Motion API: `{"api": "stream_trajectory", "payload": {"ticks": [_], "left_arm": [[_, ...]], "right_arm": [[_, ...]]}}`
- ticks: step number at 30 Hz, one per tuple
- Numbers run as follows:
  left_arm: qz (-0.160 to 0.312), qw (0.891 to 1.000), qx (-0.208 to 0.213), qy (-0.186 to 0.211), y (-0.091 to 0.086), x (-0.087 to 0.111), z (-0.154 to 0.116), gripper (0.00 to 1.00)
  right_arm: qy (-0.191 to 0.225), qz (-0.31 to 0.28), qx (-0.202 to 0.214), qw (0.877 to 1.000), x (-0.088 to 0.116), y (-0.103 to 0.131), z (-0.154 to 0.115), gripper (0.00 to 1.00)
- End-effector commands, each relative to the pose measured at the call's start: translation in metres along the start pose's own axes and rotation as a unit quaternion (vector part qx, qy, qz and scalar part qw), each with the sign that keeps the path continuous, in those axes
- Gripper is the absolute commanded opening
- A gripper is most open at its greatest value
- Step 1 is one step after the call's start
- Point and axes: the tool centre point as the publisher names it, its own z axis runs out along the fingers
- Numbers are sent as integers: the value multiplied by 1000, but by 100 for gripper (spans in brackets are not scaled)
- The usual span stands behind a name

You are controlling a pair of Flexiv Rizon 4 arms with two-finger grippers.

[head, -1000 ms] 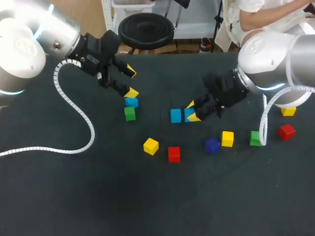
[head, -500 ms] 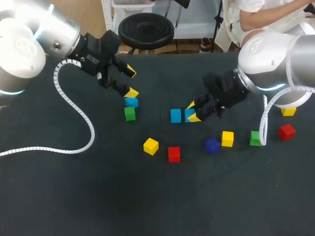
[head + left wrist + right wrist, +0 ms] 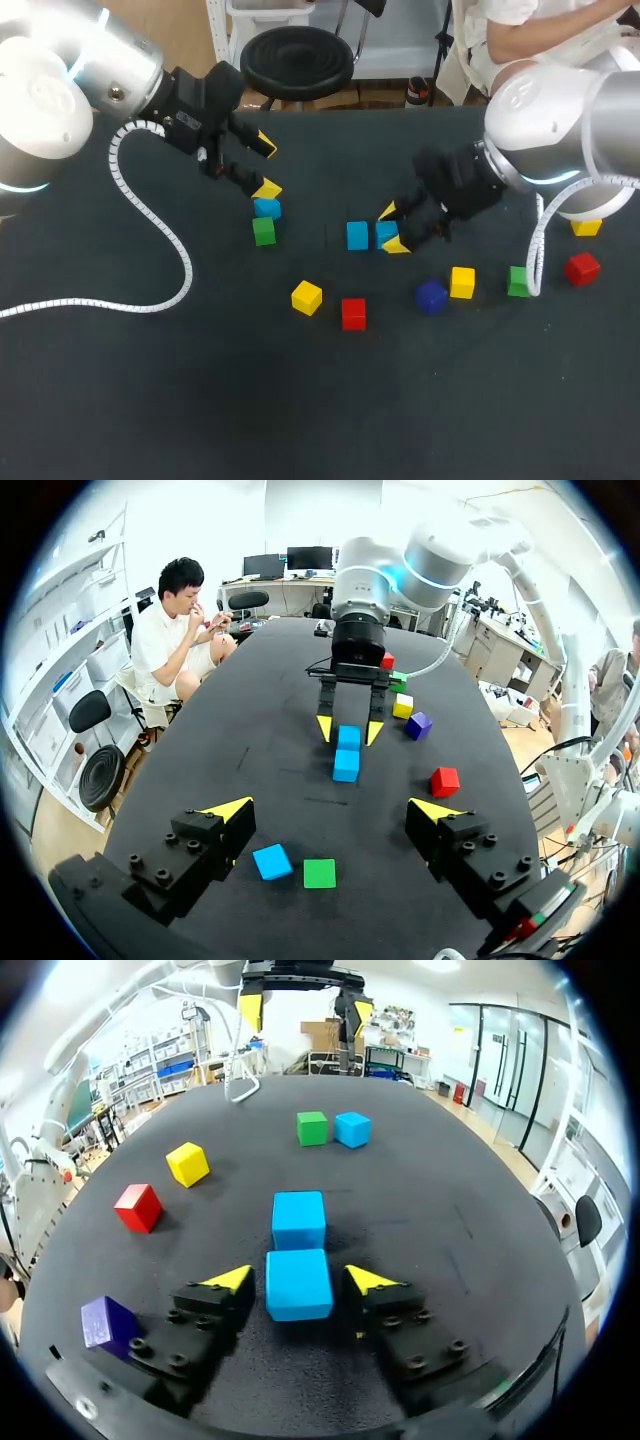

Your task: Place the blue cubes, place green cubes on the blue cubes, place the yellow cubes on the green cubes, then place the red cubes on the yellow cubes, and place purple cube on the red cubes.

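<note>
Our left arm [image 3: 60, 90] comes in from the upper left corner and angles down toward the table. The left gripper [image 3: 265, 166] hangs with its fingers spread wide and nothing between them. Its lower yellow tip sits just above a blue cube [image 3: 267, 208], which lies just beside a green cube [image 3: 263, 231]. Nearer the middle, a yellow cube [image 3: 306, 297] and a red cube [image 3: 353, 313] lie near each other. Two more blue cubes rest side by side, the outer blue cube [image 3: 357, 236] just apart from the inner blue cube [image 3: 386, 233]. Our right arm [image 3: 560, 120] reaches in from the right. The right gripper [image 3: 392, 228] straddles the inner blue cube, with a narrow gap at each finger, so it has no grip. Farther right lie a purple cube [image 3: 431, 296], a second yellow cube [image 3: 462, 282], a second green cube [image 3: 517, 281], a second red cube [image 3: 582, 267] and a third yellow cube [image 3: 586, 227].
</note>
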Motion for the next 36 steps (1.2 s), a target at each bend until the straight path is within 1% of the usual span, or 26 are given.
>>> {"api": "stream_trajectory", "payload": {"ticks": [1,9,18,23,28,30,34,36], "left_arm": [[1,1000,0,-1,0,1,0,100],[1,1000,0,-1,0,1,0,100],[1,1000,0,-1,0,1,0,100],[1,1000,0,-1,0,1,0,100],[1,1000,0,-1,0,1,0,100],[1,1000,0,-1,0,1,0,100],[1,1000,0,-1,0,1,0,100],[1,1000,0,-1,0,1,0,100]], "right_arm": [[-2,0,1,1000,1,0,-1,100],[-11,0,15,1000,-2,2,-11,100],[-57,-3,51,997,-4,6,-35,100],[-39,-6,54,998,-3,6,-50,100],[-33,-16,53,998,-1,5,-64,100],[-34,-24,54,998,-4,5,-69,100],[-32,-31,61,997,-5,5,-80,100],[-41,-38,64,996,-5,5,-84,100]]}}
